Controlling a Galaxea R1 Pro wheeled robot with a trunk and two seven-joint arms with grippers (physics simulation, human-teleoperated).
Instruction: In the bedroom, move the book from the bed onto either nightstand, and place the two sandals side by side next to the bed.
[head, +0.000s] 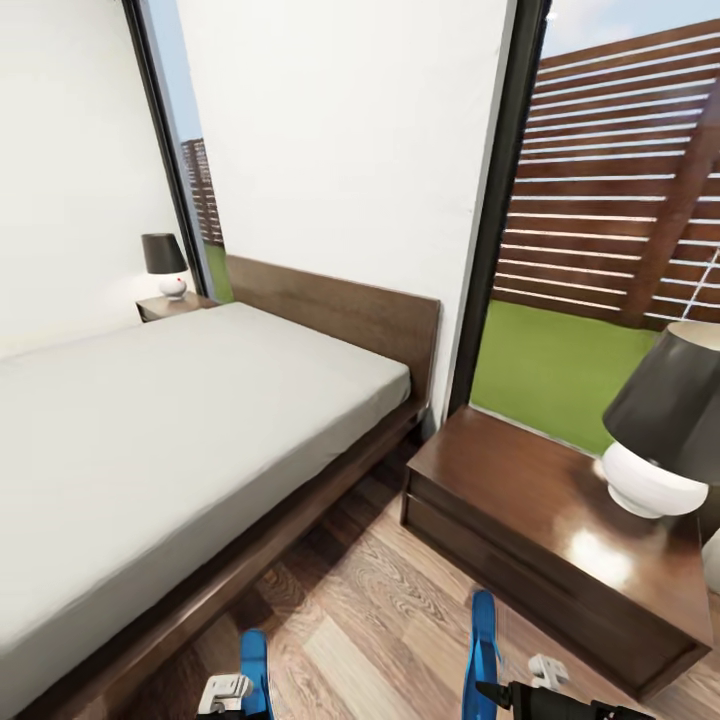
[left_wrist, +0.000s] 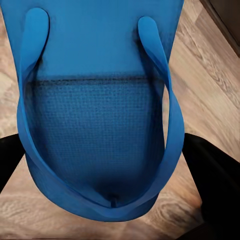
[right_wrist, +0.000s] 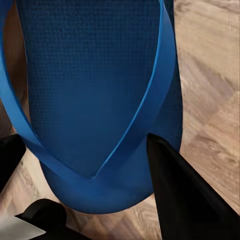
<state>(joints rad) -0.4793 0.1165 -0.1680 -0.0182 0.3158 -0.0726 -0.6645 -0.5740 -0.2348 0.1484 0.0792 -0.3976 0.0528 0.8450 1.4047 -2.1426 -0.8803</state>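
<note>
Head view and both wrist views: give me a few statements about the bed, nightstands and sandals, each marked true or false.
1. A book lies on the bed. False: the mattress in view is bare.
2. The near nightstand carries a lamp. True.
3. A blue sandal shows beside the right gripper. True.
4. The sandals rest on the mattress. False: the other sandal has wood floor behind it.
5. The far nightstand is bare. False: it bears a small lamp.

Both arms reach low ahead, left end effector (head: 232, 692) and right end effector (head: 497, 690) each gripping something.
</note>
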